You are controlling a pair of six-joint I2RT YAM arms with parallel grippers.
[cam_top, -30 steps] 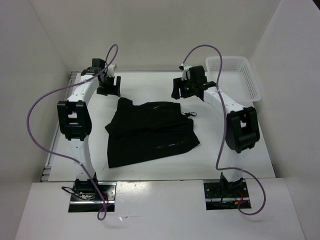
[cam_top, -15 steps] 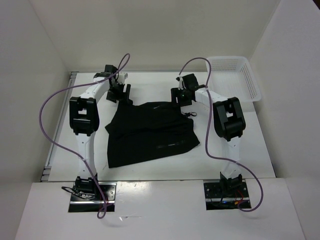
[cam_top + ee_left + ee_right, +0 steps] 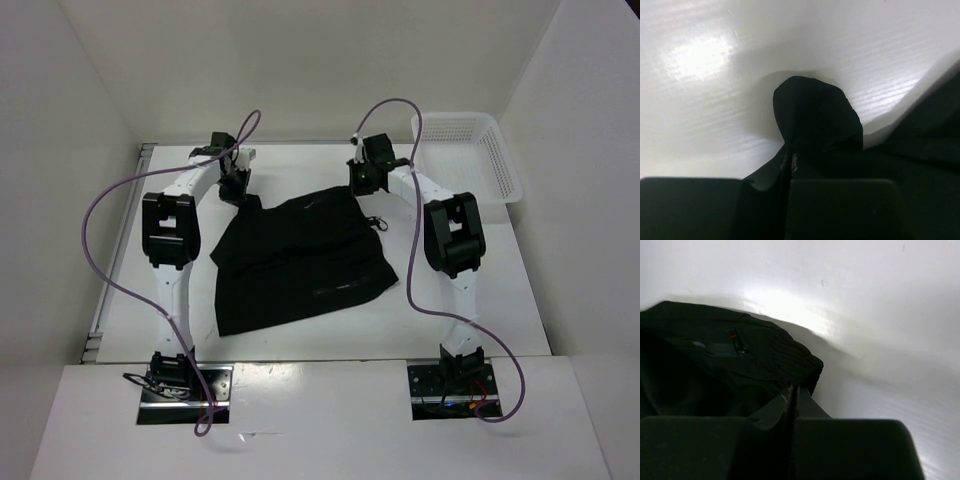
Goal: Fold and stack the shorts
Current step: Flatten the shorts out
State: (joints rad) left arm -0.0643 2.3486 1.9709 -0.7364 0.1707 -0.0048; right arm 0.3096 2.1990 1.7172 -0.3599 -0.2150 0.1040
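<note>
Shorts [image 3: 300,265], black, soft cloth, one pair. They lie mid-worktop [image 3: 470,290], the near hem close to the near edge and left of centre, the body running back and rightward toward the far edge. The cloth is mostly flat, with a slanting overlap across the middle and a faint pale mark [image 3: 335,292] near the right-hand hem. Task standing, by judgement: early. No tidy fold shows and nothing is stacked, so all folding and the stacking are left to do. Step in hand, by judgement: taking the far edge of the garment by its two corners, ready for a first fold toward the near edge. Left gripper [image 3: 242,195], at the garment's far-left corner, toward the far-left corner of the worktop. In the left wrist view the jaws are drawn almost together with a bunched nub of black cloth standing up between them, so it is clenched on the shorts. Right gripper [image 3: 360,188], at the garment's far-right corner, just short of the far edge. In the right wrist view the jaws are likewise nearly closed, pinching a thick ribbed corner of cloth, so it too is grasping the shorts. Basket [image 3: 470,135], white mesh, in the far-right corner and well apart from the garment; nothing is seen in it.
</note>
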